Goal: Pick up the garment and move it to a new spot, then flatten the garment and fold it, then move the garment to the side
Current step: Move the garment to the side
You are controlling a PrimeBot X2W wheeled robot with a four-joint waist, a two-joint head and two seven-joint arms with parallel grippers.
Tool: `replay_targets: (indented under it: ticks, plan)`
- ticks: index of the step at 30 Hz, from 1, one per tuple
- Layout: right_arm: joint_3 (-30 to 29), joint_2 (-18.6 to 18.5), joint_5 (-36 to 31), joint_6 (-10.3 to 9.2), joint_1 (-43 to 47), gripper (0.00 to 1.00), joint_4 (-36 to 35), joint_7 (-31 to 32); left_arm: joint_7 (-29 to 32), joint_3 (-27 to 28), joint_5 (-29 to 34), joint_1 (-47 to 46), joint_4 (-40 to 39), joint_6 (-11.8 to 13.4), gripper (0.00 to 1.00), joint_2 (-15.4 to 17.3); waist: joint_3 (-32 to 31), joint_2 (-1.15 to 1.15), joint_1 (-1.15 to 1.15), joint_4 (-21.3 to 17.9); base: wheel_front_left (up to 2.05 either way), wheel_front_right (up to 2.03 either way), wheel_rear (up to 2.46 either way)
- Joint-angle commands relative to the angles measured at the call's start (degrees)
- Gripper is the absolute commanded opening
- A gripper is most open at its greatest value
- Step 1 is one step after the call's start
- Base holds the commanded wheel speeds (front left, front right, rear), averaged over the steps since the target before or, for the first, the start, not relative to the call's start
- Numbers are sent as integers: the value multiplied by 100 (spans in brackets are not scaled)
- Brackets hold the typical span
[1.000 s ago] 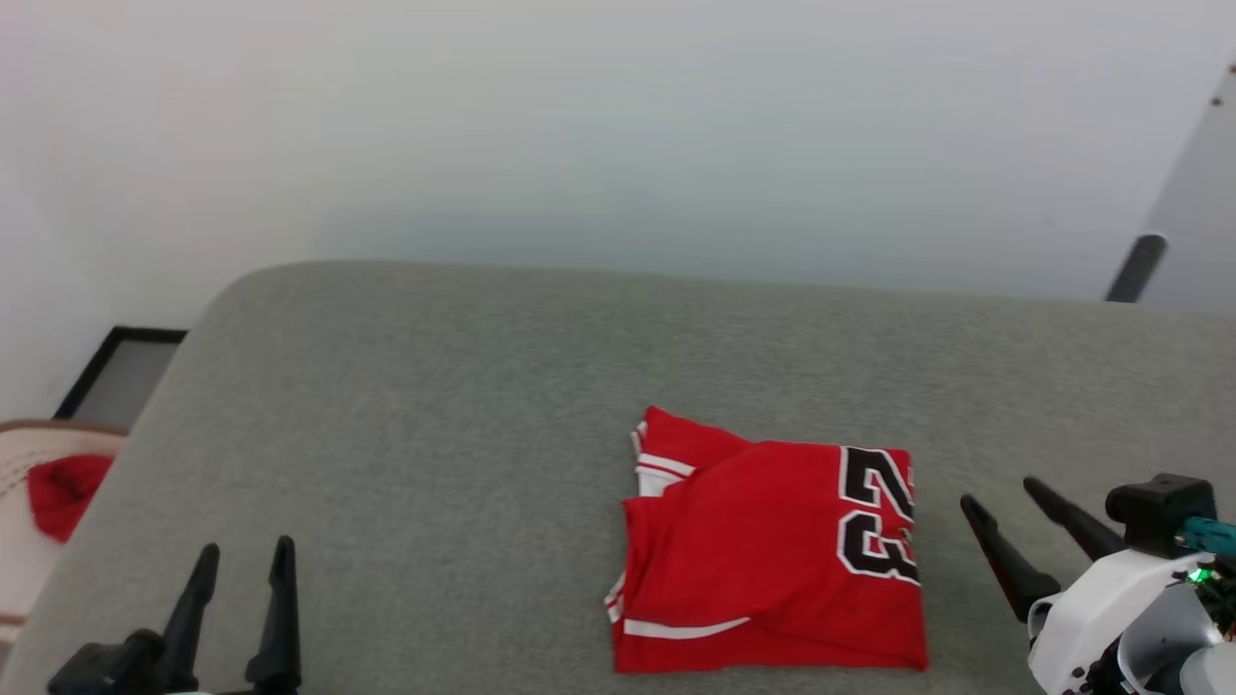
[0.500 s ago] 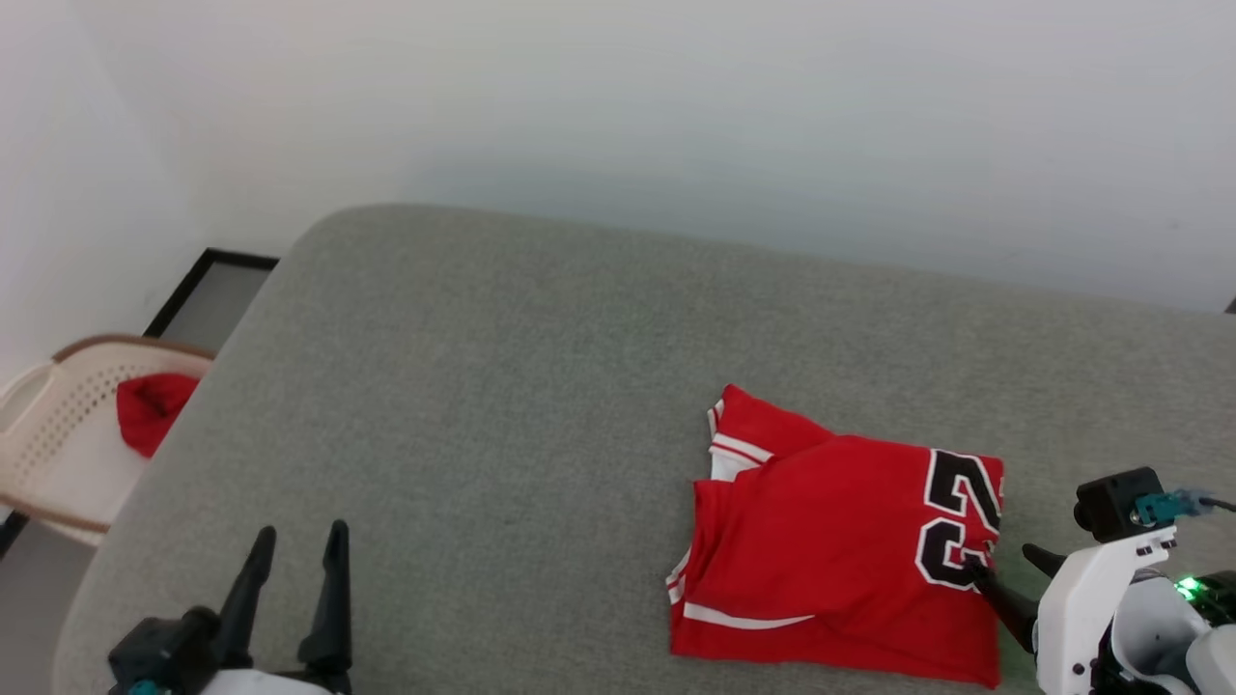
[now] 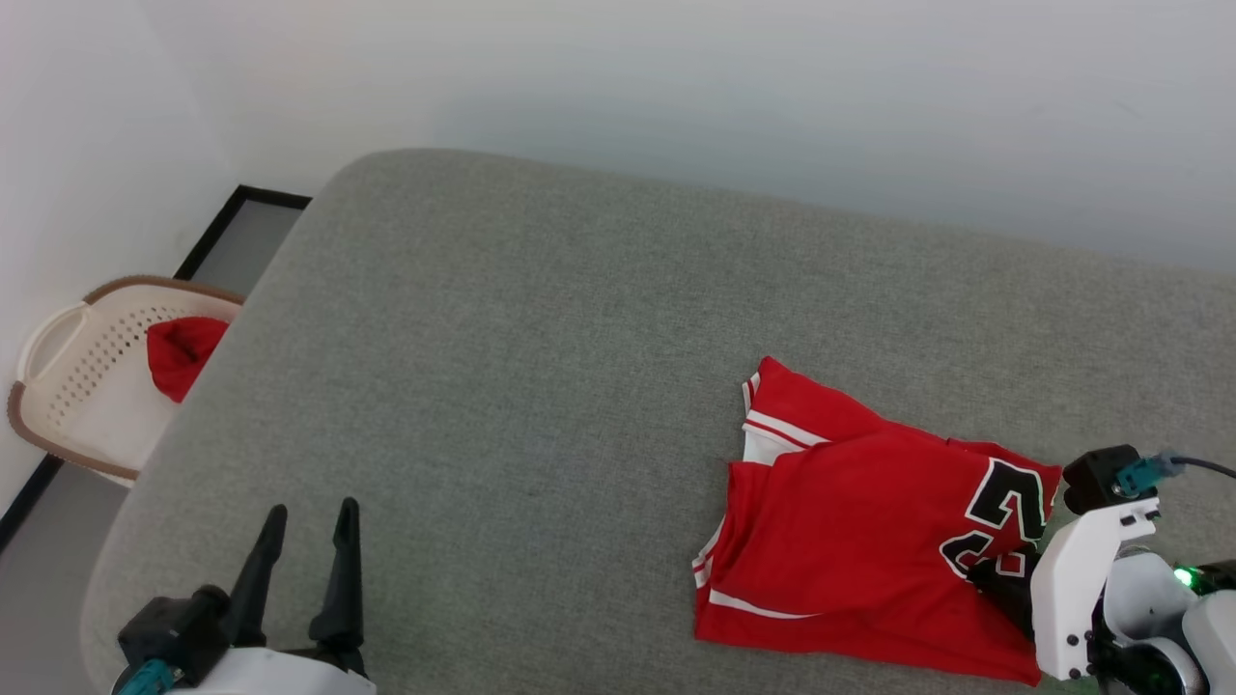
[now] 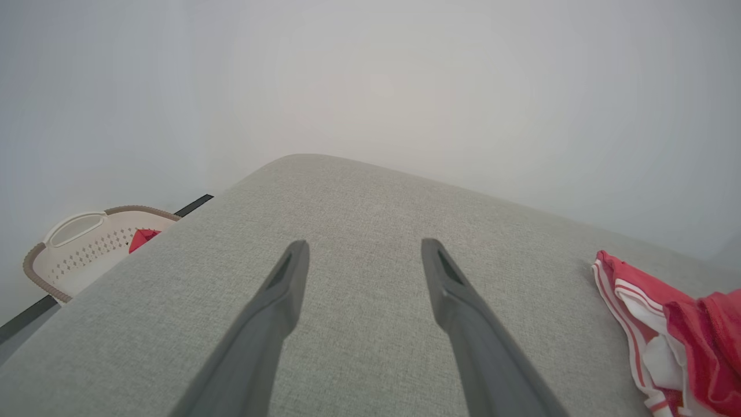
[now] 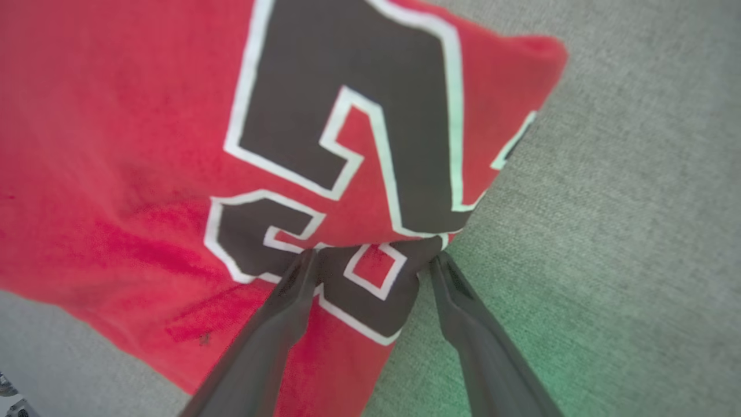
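Note:
The garment, a red jersey with white striped trim and black numerals, lies folded on the grey cushioned surface at the right. My right gripper is at the garment's right edge by the numerals. In the right wrist view the garment has its numeral edge bunched between the spread fingers of the open right gripper. At the lower left, far from the jersey, my left gripper is open and empty. The left wrist view shows the left gripper over bare cushion, with the garment at the right.
A beige perforated basket holding a small red cloth stands on the floor off the cushion's left end; the basket also appears in the left wrist view. A pale wall runs behind the cushion. Bare cushion stretches left of the jersey.
The head camera has turned, shifting the whole picture. My right gripper has moved in onto the jersey's right edge, which is now rumpled between its fingers. The left gripper keeps its pose.

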Motion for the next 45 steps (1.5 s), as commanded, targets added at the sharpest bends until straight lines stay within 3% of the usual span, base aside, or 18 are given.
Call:
replay_targets:
  ticks: [1,2,4,19,29,45]
  plan:
    - [18,44,-22,-7,-1,100,64,85,-21,22,-14,-24,-12,-20,100,-14,32,0,0,11,0,0,0]
    - [68,52,-42,-7,-30,100,72,188,-21,36,-9,-23,-24,-22,100,-27,56,0,0,10,0,0,0]
    - [131,59,21,-6,-57,2,48,300,-21,44,6,-32,-24,-25,100,-60,81,0,0,17,0,0,0]
    - [337,-340,291,-7,-647,0,-490,530,-22,112,132,-110,-47,-37,100,-182,119,0,0,-135,0,0,0]
    - [636,-857,228,-7,-1056,0,-993,691,-23,-2,218,-223,-151,-43,100,-152,79,0,0,-325,0,0,0]
    - [769,-1915,273,-7,-1877,0,-1466,453,-15,-261,305,-795,-339,-45,100,-31,640,0,0,-1219,0,0,0]
